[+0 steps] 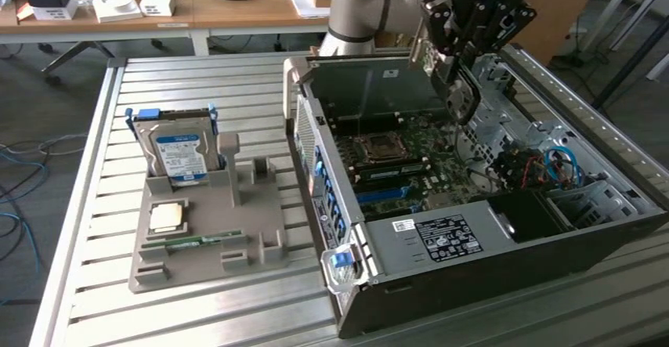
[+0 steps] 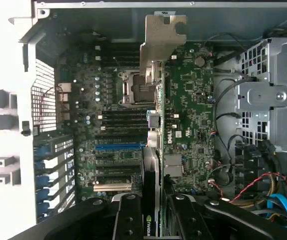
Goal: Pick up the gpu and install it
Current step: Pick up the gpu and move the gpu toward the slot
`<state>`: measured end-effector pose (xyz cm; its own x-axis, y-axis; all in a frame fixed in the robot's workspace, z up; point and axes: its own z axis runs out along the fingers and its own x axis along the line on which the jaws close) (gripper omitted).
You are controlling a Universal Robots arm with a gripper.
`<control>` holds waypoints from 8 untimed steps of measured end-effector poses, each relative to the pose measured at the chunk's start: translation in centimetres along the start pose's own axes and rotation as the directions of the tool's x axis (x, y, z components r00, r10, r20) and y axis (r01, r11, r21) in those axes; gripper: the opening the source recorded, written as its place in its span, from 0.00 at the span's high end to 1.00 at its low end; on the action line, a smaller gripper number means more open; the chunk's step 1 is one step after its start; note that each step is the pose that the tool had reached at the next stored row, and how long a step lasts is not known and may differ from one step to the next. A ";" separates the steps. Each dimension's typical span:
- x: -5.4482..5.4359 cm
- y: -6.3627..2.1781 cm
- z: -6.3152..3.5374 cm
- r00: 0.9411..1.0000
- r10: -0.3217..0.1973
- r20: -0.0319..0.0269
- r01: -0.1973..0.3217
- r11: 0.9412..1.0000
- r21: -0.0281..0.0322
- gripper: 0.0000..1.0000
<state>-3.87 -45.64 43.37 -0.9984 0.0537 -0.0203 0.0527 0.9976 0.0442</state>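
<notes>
Two fingers of the gripper are clamped on the gpu, which hangs edge-on over the motherboard inside the open computer case, at the upper right of the exterior view. Pickup looks complete and installation is in hand. Seating likely calls for aligning the card's edge with the blue expansion slot.

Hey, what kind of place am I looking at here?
Probably a robotics lab or workshop: a robot arm over an open computer case on a slatted metal table, cluttered desks behind.
</notes>
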 end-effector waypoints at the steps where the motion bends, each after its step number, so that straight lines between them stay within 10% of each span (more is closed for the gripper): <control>1: -0.2 0.01 0.00 1.000 0.000 0.000 0.000 1.000 0.000 0.74; 8: -1.2 0.07 0.03 1.000 0.000 0.000 0.000 1.000 0.000 0.74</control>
<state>-2.63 -45.64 43.37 -0.9984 0.0536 -0.0202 0.0527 0.9976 0.0442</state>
